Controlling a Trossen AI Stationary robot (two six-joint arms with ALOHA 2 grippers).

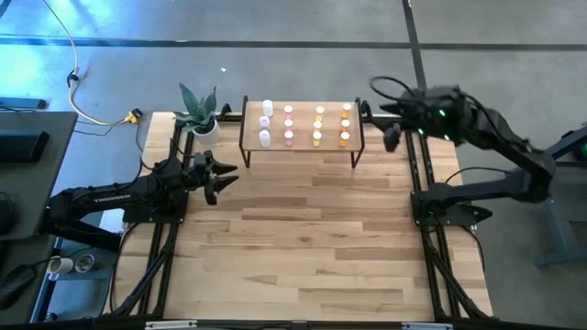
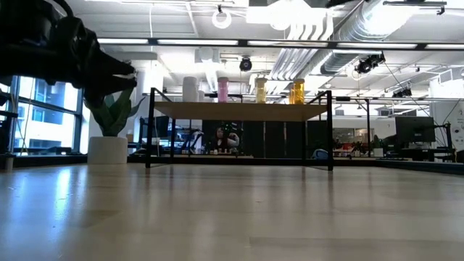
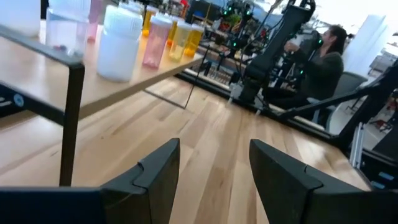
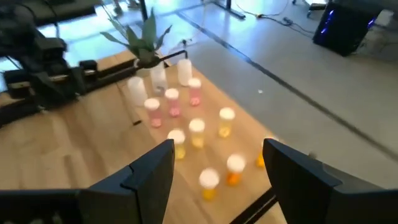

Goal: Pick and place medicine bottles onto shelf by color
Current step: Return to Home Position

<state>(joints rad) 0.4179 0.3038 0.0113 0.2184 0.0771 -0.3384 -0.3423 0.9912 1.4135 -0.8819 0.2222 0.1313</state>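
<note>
Gaping with nothing between them, the fingers of the left gripper hover over the table at ten o'clock. The right gripper, fingers likewise apart and empty, hangs at two o'clock. Between them at twelve, the shelf carries the medicine bottles in white, pink, yellow and orange columns, with a plant at eleven. Only the left wrist view shows a seated person, while the low view shows ceiling pipes.

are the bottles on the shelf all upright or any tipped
All upright: from above, the bottles show round caps on the shelf; none lies sideways.
</note>
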